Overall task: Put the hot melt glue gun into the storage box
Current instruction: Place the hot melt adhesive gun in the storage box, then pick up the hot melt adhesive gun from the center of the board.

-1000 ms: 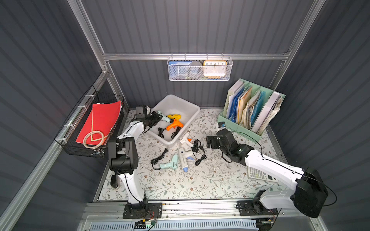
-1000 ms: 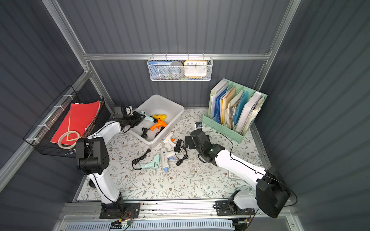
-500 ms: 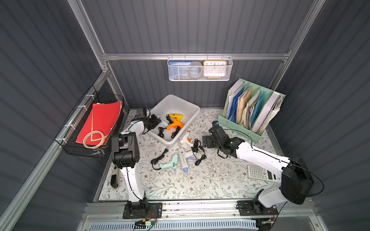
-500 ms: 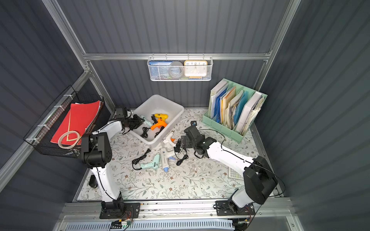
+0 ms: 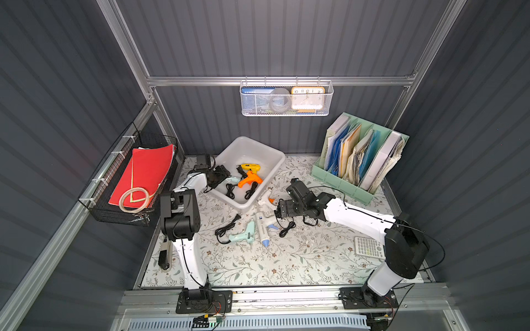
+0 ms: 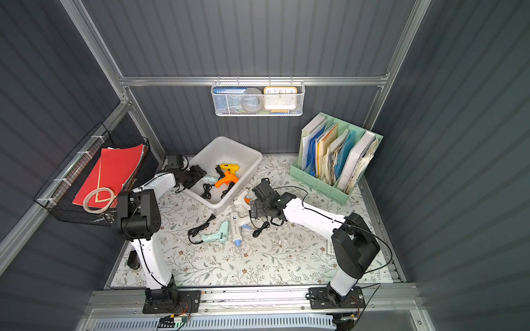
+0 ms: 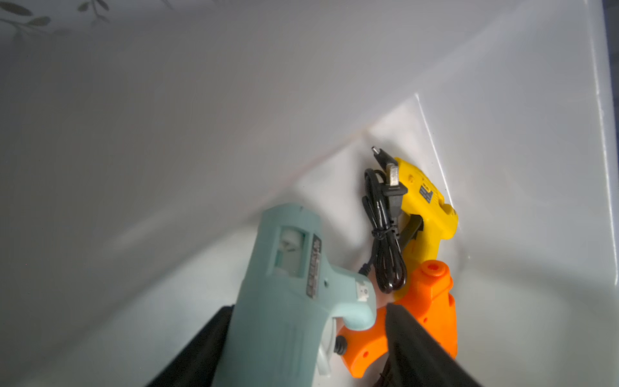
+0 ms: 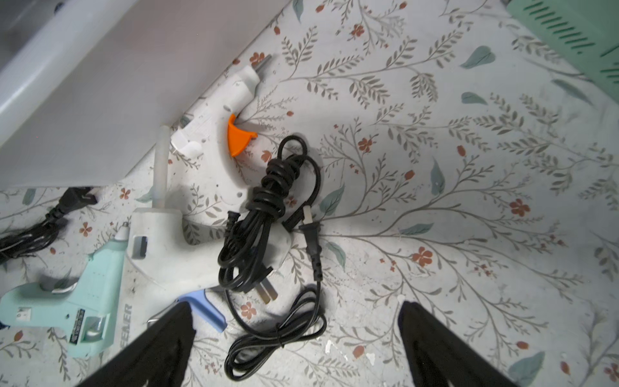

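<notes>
Mint glue gun sits in the storage box, my left gripper open around it; reckon my empty, wide-open right gripper grabs the white gun next.

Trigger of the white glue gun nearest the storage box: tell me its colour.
Orange; the trigger shows best in the right wrist view.

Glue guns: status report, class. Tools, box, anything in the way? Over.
Left tool open around mint gun, inside box. Right tool open over black cord. Cord crosses white gun handle on table.
</notes>
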`<state>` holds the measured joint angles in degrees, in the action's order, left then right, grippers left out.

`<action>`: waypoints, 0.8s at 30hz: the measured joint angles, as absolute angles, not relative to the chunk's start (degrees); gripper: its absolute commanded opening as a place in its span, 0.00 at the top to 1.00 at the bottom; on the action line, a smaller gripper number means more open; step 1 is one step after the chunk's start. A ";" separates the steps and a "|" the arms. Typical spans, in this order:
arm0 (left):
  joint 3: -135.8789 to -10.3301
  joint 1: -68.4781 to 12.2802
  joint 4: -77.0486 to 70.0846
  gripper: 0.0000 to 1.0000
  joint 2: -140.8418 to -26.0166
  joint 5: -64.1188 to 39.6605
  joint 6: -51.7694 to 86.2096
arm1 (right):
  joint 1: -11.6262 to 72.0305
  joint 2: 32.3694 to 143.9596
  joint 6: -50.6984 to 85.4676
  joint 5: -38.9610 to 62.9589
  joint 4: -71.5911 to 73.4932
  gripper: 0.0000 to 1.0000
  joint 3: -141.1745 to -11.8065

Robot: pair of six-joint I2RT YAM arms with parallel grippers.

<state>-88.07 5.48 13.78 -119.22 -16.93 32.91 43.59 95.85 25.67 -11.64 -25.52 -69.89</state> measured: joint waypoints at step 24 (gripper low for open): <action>-82.46 5.56 14.15 0.00 -100.71 -9.82 33.28 | 51.90 108.25 24.93 0.14 -32.99 0.12 -80.99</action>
